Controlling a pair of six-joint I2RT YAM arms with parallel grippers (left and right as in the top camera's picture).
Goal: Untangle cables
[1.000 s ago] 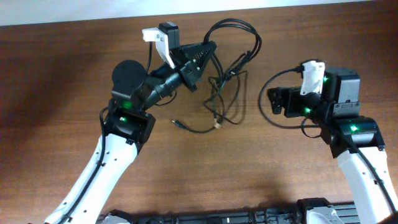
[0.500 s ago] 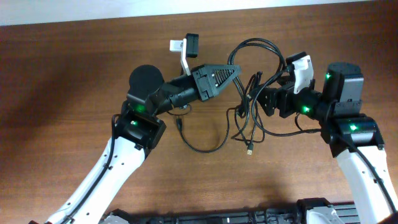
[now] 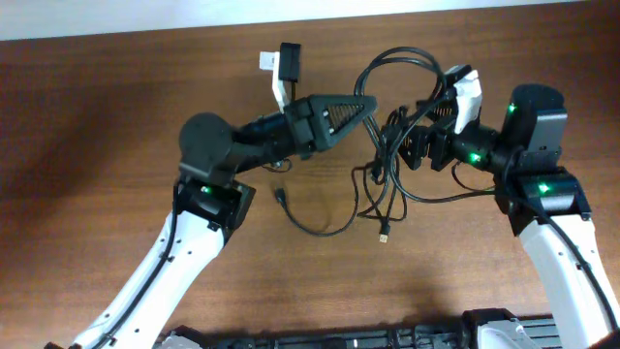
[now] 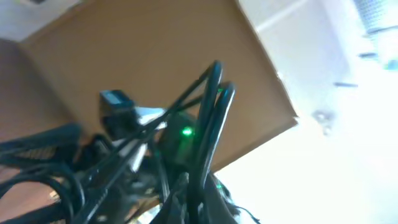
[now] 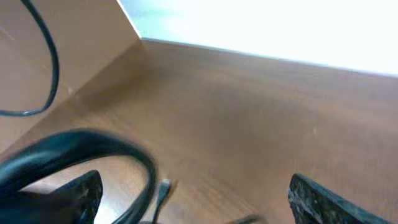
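Note:
The cables are thin black cords, tangled in a hanging bundle at the table's middle right. A double loop arches up at the far side. One plug end dangles near the table, and another end lies on it with a slack loop. My left gripper is shut on the cables and holds a loop up in the left wrist view, jaws at the bottom. My right gripper is open right beside the bundle. In its wrist view, the jaws are wide apart with a cable and plug near the left finger.
The brown wooden table stretches left and front. Its far edge meets a pale wall. The two arms face each other closely over the bundle.
My left gripper has carried the cables up and to the right. My right gripper has swung left to the bundle. In the last half second both shifted only slightly.

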